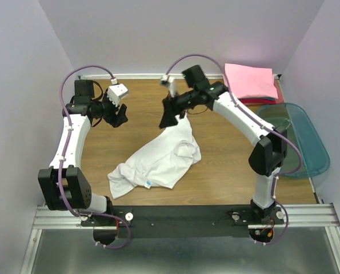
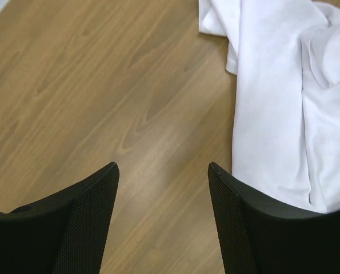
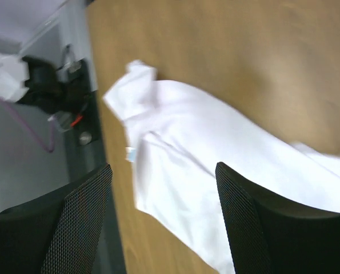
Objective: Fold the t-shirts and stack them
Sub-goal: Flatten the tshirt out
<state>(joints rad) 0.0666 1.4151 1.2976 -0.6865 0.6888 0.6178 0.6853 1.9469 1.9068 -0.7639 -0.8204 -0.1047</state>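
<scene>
a white t-shirt (image 1: 161, 157) lies crumpled near the middle of the wooden table (image 1: 227, 171), spread from the near left toward the centre, with a small blue label showing at its near edge. the left gripper (image 1: 119, 118) hangs over bare wood to the left of the shirt's far end, its fingers spread wide with nothing between them; in its wrist view the white cloth lies just off to the right of the fingers. the right gripper (image 1: 168, 121) is at the shirt's far tip, and its own view, somewhat blurred, shows its fingers apart with the shirt spread out below them, not pinched. a folded pink t-shirt (image 1: 248, 80) sits in the far right corner, well apart from the white one, and a blue see-through tub (image 1: 310, 142) rests along the table's right edge.
</scene>
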